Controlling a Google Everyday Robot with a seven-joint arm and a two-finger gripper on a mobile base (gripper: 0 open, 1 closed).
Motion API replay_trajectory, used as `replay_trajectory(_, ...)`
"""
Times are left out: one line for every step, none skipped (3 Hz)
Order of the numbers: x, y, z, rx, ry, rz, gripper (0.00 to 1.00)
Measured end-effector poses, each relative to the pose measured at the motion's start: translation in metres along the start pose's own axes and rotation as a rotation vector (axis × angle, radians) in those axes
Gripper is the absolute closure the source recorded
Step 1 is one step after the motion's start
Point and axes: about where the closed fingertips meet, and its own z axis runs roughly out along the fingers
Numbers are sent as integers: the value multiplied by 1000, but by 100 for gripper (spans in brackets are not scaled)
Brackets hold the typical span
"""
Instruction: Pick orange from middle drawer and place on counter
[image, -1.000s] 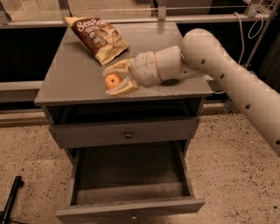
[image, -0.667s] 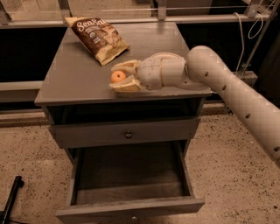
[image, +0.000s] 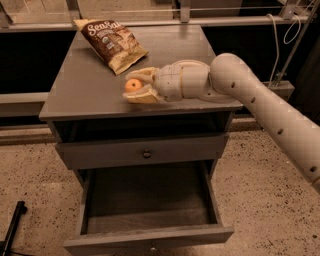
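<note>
Still clamped on orange (image: 133, 85), pincer (image: 129, 88) low over counter (image: 85, 82), nudged slightly left; middle drawer (image: 150, 202) open.

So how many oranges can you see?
1. The orange is held in the gripper, at the front of the counter. More could hide in the closed drawer.

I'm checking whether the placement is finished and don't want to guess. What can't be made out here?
- Camera view: whether the small round orange held in the cream two-finger gripper touches the flat grey wooden counter; the lower finger hides its underside.
- Camera view: the wide grey middle drawer, whose front board is cut off by the bottom edge.
- Camera view: the robot's base, off the right edge.
</note>
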Motion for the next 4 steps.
replay_trajectory(8, -8, 22, 39, 51, 136, 100)
replay_trajectory(8, -15, 43, 62, 93, 231, 100)
replay_trajectory(16, -19, 49, 116, 102, 354, 100)
replay_trajectory(27, -21, 46, 172, 77, 447, 83)
